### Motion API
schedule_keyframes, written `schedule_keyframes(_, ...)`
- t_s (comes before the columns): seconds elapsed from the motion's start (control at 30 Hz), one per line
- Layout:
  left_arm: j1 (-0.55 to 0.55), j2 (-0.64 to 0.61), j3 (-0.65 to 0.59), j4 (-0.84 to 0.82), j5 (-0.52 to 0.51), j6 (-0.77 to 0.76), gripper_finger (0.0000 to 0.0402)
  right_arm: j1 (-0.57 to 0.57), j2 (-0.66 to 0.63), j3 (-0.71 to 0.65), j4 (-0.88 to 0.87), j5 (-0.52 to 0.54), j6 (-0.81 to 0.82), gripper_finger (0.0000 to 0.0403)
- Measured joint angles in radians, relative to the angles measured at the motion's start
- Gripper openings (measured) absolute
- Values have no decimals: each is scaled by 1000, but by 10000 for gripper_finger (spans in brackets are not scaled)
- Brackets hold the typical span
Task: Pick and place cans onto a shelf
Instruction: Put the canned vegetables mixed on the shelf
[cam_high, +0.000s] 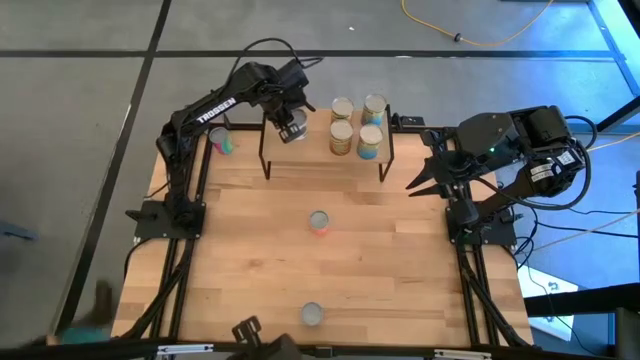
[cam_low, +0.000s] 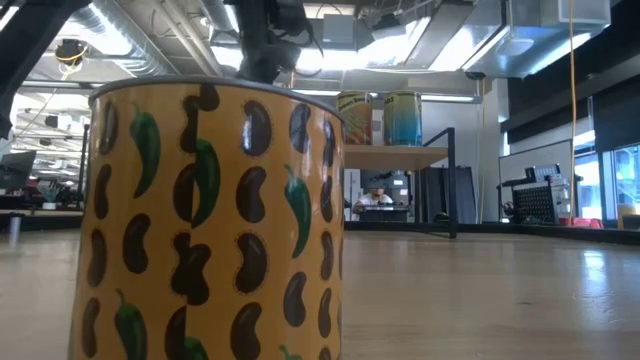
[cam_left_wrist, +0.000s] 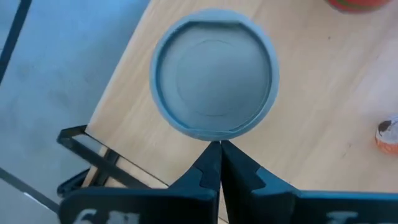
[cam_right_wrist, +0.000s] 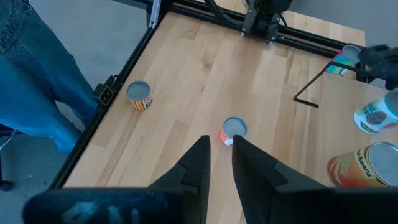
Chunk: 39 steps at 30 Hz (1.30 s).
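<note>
The left gripper (cam_high: 291, 129), fingers pressed together, is held above a silver-topped can (cam_left_wrist: 213, 79) on the light wood plank shelf (cam_high: 310, 150); the right gripper (cam_high: 418, 183) is parted, empty

A light wooden table (cam_high: 380, 260) carries the shelf (cam_high: 320, 148) at its far edge. Five cans (cam_high: 356, 125) stand on the shelf's plank. On the tabletop stand a red-labelled can (cam_high: 319, 222), a can at the near edge (cam_high: 312, 315) and one beside the shelf (cam_high: 222, 141).

Bright overhead light, blurred foreground.
</note>
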Motion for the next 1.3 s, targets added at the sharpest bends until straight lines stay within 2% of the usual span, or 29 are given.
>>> schedule_keyframes(0.43, -2, 14, 0, -114, -37, 17, 0, 0, 0, 0, 0, 0, 4, 69)
schedule_keyframes(0.87, -6, 68, 0, -48, -10, 89, 0, 0, 0, 0, 0, 0, 4, 69)
schedule_keyframes(1.3, -21, 97, 0, 78, -37, 208, 0, 0, 0, 0, 0, 0, 3, 69)
